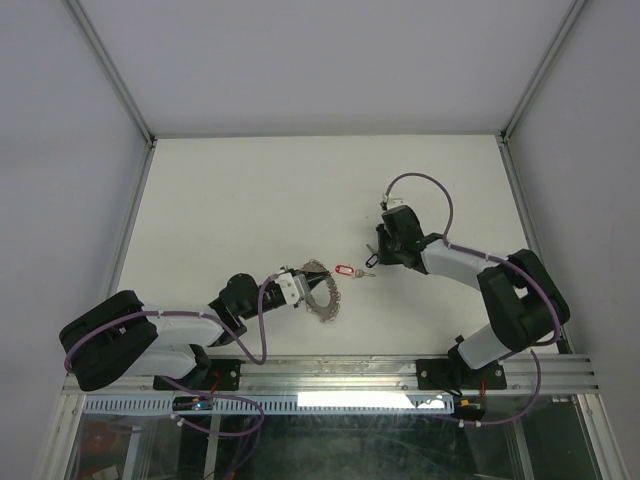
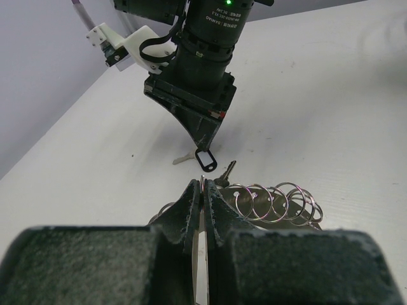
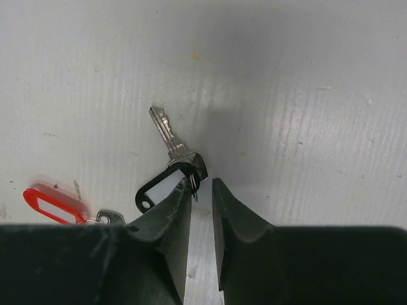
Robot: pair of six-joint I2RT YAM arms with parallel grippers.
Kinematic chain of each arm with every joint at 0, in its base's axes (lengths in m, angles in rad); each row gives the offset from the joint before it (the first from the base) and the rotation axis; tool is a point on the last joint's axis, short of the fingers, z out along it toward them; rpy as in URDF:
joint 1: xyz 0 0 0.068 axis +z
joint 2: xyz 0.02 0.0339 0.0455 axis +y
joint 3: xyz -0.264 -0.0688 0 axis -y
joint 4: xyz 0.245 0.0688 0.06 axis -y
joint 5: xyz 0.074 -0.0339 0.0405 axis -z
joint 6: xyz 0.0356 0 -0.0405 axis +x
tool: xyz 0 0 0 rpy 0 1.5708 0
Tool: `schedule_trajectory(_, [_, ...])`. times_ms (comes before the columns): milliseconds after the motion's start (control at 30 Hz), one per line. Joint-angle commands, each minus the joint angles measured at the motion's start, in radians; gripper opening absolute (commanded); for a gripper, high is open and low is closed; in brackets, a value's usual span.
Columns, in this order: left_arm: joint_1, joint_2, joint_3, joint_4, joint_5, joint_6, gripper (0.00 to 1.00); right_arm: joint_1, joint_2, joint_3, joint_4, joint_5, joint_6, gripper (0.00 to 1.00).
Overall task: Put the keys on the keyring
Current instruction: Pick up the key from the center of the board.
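The keyring (image 1: pixel 327 297), a flat grey ring fringed with wire loops, is held upright by my left gripper (image 1: pixel 303 287), which is shut on its rim. In the left wrist view the loops (image 2: pixel 275 202) fan out to the right of the closed jaws (image 2: pixel 205 189). A red-tagged key (image 1: pixel 347 270) lies on the table just right of the keyring. A black-tagged key (image 3: pixel 166 184) lies at the tip of my right gripper (image 3: pixel 202 183). Its jaws stand a narrow gap apart with nothing between them, and the key's small ring touches the left fingertip (image 3: pixel 184 190). The red tag (image 3: pixel 54 203) shows at the left edge.
The white table (image 1: pixel 250 200) is walled by pale panels on the left, back and right. A metal rail (image 1: pixel 330 375) with the arm bases runs along the near edge. My right gripper's body (image 2: pixel 194 95) hangs close in front of the left gripper.
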Motion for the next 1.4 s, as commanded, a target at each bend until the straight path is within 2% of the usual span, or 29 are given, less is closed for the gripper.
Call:
schedule_trajectory(0, [0.008, 0.001, 0.008, 0.063, 0.020, 0.017, 0.00, -0.023, -0.047, -0.033, 0.051, -0.042, 0.020, 0.22])
schedule_trajectory(100, [0.008, 0.001, 0.010, 0.059, 0.023, 0.017, 0.00, -0.030, -0.054, -0.049, 0.073, -0.061, 0.020, 0.21])
schedule_trajectory(233, [0.008, 0.004, 0.013, 0.054, 0.024, 0.017, 0.00, -0.034, -0.055, -0.057, 0.097, -0.077, 0.017, 0.07])
schedule_trajectory(333, [0.008, 0.007, 0.016, 0.053, 0.025, 0.017, 0.00, -0.035, -0.068, -0.059, 0.102, -0.083, 0.008, 0.03])
schedule_trajectory(400, [0.008, 0.008, 0.017, 0.054, 0.026, 0.017, 0.00, -0.033, -0.085, -0.059, 0.096, -0.079, -0.002, 0.05])
schedule_trajectory(500, [0.008, 0.012, 0.019, 0.053, 0.030, 0.016, 0.00, -0.034, -0.107, -0.058, 0.074, -0.064, -0.014, 0.18])
schedule_trajectory(633, [0.008, 0.012, 0.018, 0.053, 0.032, 0.013, 0.00, -0.034, -0.131, -0.058, 0.053, -0.061, -0.017, 0.22])
schedule_trajectory(933, [0.008, 0.012, 0.020, 0.047, 0.033, 0.016, 0.00, -0.034, -0.099, -0.049, 0.043, -0.069, -0.026, 0.22])
schedule_trajectory(1200, [0.008, 0.015, 0.022, 0.043, 0.032, 0.018, 0.00, -0.034, -0.080, -0.041, 0.066, -0.077, -0.027, 0.07])
schedule_trajectory(1300, [0.008, 0.015, 0.022, 0.043, 0.032, 0.018, 0.00, -0.034, -0.077, -0.041, 0.068, -0.077, -0.030, 0.07])
schedule_trajectory(1367, [0.008, 0.014, 0.021, 0.042, 0.033, 0.019, 0.00, -0.033, -0.074, -0.041, 0.070, -0.076, -0.032, 0.11])
